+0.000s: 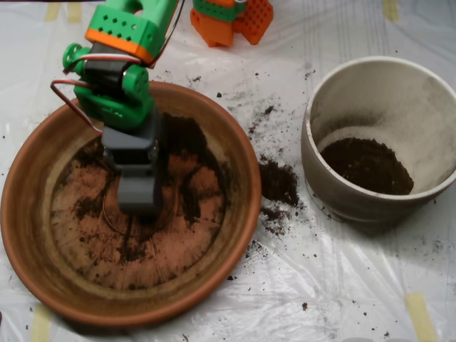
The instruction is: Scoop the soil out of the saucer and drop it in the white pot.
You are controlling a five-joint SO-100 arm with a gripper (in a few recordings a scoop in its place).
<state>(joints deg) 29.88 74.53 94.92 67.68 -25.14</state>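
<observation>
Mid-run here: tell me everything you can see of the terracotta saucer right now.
The saucer is a wide, shallow, round terracotta dish, orange-brown with a thick rim, sitting flat on the plastic sheet at lower left, apart from the white pot. Its bottom is stained and mostly scraped, with thin patches of soil left mainly toward the upper middle. The grey scoop is down over its centre, the green arm reaching over the upper rim. Spilled soil lies just outside its right rim.

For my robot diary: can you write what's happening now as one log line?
scoop down in saucer | soil in white pot | spill between them
</observation>
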